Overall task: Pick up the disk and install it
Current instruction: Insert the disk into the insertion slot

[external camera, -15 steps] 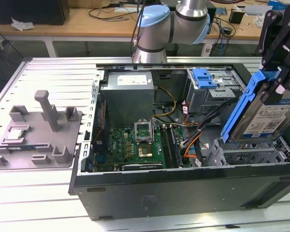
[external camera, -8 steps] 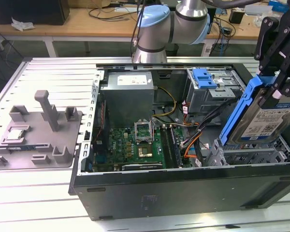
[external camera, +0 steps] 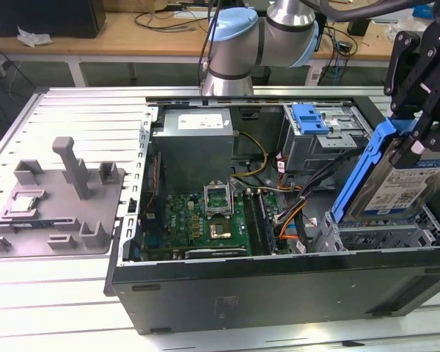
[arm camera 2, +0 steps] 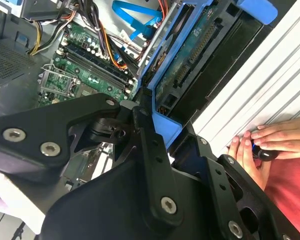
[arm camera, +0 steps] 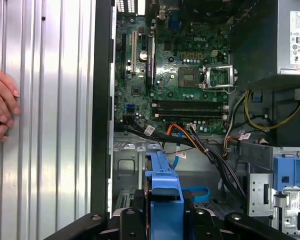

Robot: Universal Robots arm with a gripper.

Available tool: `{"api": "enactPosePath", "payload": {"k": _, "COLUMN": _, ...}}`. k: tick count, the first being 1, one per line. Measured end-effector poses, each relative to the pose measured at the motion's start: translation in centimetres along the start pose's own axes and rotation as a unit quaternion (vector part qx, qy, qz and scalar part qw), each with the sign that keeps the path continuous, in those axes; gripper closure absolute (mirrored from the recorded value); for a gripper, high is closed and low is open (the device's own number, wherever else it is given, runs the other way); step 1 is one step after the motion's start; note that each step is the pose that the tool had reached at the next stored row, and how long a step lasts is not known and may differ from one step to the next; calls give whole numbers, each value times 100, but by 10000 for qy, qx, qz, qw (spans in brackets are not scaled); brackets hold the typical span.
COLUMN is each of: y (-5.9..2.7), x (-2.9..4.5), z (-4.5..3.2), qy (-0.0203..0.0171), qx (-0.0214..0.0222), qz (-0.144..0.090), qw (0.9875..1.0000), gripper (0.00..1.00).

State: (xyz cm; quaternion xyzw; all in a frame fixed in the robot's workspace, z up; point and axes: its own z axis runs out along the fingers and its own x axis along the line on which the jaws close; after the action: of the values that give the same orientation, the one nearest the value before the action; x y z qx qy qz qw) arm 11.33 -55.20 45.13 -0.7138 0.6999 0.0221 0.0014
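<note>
Exterior view: pinching the disk point(external camera: 407, 183) near its upper end, the gripper point(external camera: 416, 143) pressing tight on the blue-framed edges. Hanging tilted over the drive cage point(external camera: 381, 236) at the exterior view's right end of the open computer case point(external camera: 279, 290), lower corner sitting close to the cage; touching or not, cannot tell. Showing a white label with a barcode and a blue stripe, print too small to make out.

In the second wrist view, facing up with the green circuit side of the disk point(arm camera 2: 190, 65), gripper point(arm camera 2: 150, 117) clamping the blue frame. In the first wrist view, pointing the frame's end point(arm camera: 164, 182) down toward the cage floor, gripper point(arm camera: 165, 220) closing on both sides.

Lying beyond, inside the case: the motherboard point(external camera: 205, 220), orange and black cables point(external camera: 297, 213), a blue latch point(external camera: 312, 117), and the power supply point(external camera: 194, 139) wearing a white printed label.

Resting on the ribbed table point(arm camera: 55, 125) beside the case, a person's hand point(arm camera: 1, 112). Standing well apart at the exterior view's left, a grey holder point(external camera: 59, 198) carrying a small chip point(external camera: 26, 206).
</note>
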Motion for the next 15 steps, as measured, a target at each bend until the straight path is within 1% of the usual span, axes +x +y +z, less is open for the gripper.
{"api": "enactPosePath", "payload": {"k": 6, "y": -7, "x": 2, "z": 41, "qy": 2, "qx": -1, "qz": -7, "qw": 10000, "gripper": 64}}
{"api": "enactPosePath", "payload": {"k": 13, "y": -15, "x": 2, "z": 64, "qy": 3, "qx": -1, "qz": -9, "qw": 10000, "gripper": 64}}
{"api": "enactPosePath", "payload": {"k": 15, "y": -22, "x": 5, "z": 84, "qy": -10, "qx": 2, "qz": -12, "qw": 10000, "gripper": 64}}
